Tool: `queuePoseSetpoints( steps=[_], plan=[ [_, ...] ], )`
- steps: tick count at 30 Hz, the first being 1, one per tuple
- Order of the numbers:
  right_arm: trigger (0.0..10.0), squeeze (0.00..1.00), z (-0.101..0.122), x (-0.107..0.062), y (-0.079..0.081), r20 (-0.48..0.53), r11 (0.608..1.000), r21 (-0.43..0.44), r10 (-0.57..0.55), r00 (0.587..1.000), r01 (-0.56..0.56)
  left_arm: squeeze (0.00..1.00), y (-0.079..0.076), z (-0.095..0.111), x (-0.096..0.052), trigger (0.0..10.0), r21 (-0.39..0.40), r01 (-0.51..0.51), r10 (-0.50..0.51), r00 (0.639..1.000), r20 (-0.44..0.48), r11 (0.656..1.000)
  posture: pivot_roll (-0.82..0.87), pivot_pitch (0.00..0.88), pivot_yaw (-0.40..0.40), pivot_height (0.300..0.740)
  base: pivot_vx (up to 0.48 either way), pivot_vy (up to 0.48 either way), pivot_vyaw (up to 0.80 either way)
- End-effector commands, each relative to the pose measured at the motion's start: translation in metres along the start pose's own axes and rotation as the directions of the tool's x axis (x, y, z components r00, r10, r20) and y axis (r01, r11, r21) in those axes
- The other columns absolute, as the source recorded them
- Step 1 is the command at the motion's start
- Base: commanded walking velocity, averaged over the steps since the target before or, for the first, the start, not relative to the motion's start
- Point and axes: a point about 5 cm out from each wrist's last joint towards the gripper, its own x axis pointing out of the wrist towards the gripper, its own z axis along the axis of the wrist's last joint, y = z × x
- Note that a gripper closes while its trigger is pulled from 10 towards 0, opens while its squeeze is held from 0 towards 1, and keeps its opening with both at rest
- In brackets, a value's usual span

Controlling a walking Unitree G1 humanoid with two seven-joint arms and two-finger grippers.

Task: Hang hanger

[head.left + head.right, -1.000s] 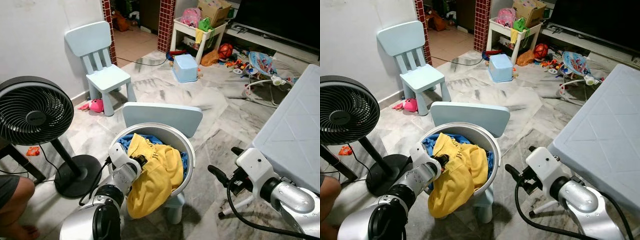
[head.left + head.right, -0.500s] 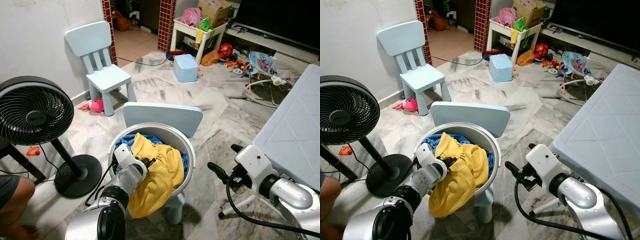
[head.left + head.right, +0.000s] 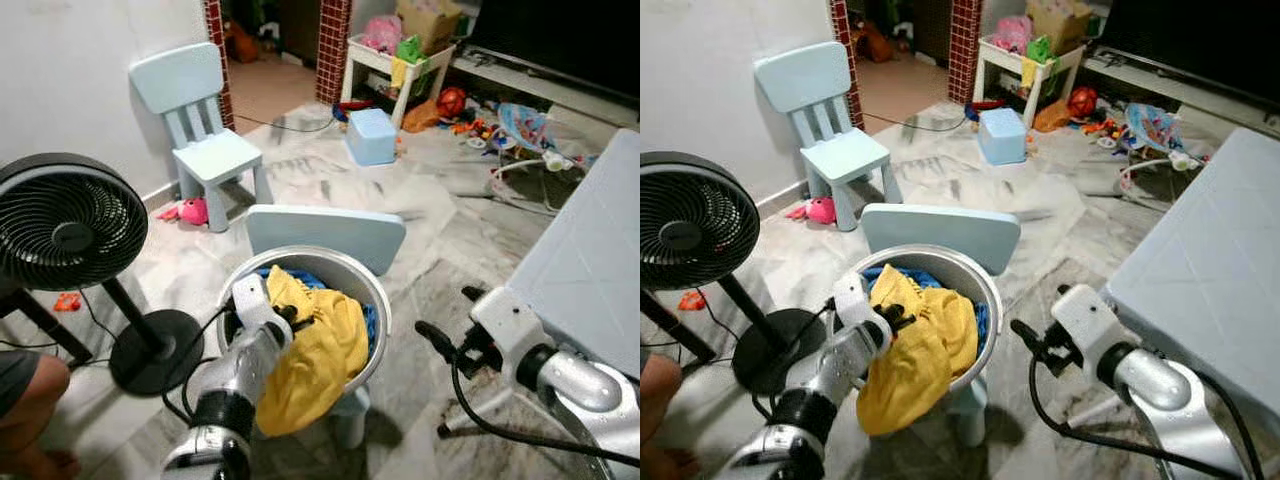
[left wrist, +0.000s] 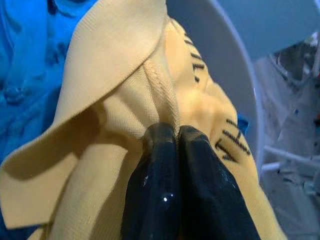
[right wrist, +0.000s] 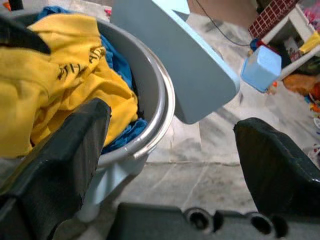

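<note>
Head views: my left claw (image 3: 283, 318) is down at the near-left rim of the grey basin (image 3: 375, 300), which sits on the seat of a small pale-blue chair (image 3: 330, 232), its backrest rising behind. The claw is clamped on a fold of the yellow shirt (image 3: 318, 355), which spills over the basin's near rim. I judge the hold is there to lift the shirt clear of the blue garment (image 3: 930, 282) under it. No hanger that I can make out; the task's thing here seems to be this shirt, in the basin, not yet raised.

My right claw (image 3: 1032, 340) hangs low to the right of the basin, apart from it, above the marble floor (image 3: 440, 220), beside the pale slab (image 3: 590, 260) at the right edge. I read it as waiting for a handover.

A black fan (image 3: 62, 222) stands to the left; a person's knee (image 3: 25, 385) shows at the lower left.

Left wrist view: both black fingers (image 4: 160, 170) pressed together, pinching a ridge of yellow cloth, with black lettering just beside them. Grip looks firm.

Right wrist view: fingers (image 5: 65, 145) spread wide apart, holding nothing; the basin and chair back lie between them.
</note>
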Motion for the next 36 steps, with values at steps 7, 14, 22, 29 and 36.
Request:
queuePoseSetpoints(
  steps=[7,14,22,29,36],
  plan=[
    [10.0,0.00,-0.003,0.003,-0.004,-0.008,1.000,-0.002,0.002,1.000,-0.002,0.00,-0.002,-0.021,-0.025,0.0,0.076,0.052,-0.046,0.996,-0.083,0.996,-0.27,0.053,-0.071,0.740,0.000,0.000,0.00],
    [10.0,0.00,-0.003,0.006,-0.004,-0.003,1.000,-0.005,0.004,1.000,-0.004,0.00,0.009,-0.015,-0.072,0.0,0.208,0.050,-0.050,0.999,-0.006,0.977,-0.24,0.050,-0.072,0.740,0.000,0.000,0.00],
    [10.0,0.00,-0.003,0.015,-0.002,0.011,1.000,-0.002,0.021,1.000,-0.021,0.00,0.013,-0.006,-0.095,2.6,0.477,0.010,-0.054,0.995,0.079,0.879,-0.21,0.042,-0.083,0.740,0.000,0.000,0.00],
    [10.0,0.00,-0.002,0.019,-0.001,0.023,1.000,-0.002,0.028,0.999,-0.028,0.00,0.016,-0.016,-0.095,10.0,0.476,-0.002,-0.013,1.000,0.028,0.880,-0.20,0.039,-0.081,0.740,0.000,0.000,0.00],
    [10.0,0.00,-0.004,0.018,-0.002,0.019,1.000,-0.005,0.022,1.000,-0.022,1.00,0.018,-0.018,-0.097,10.0,0.474,-0.013,0.012,1.000,0.004,0.880,-0.21,0.040,-0.073,0.740,0.000,0.000,0.00]
  ],
)
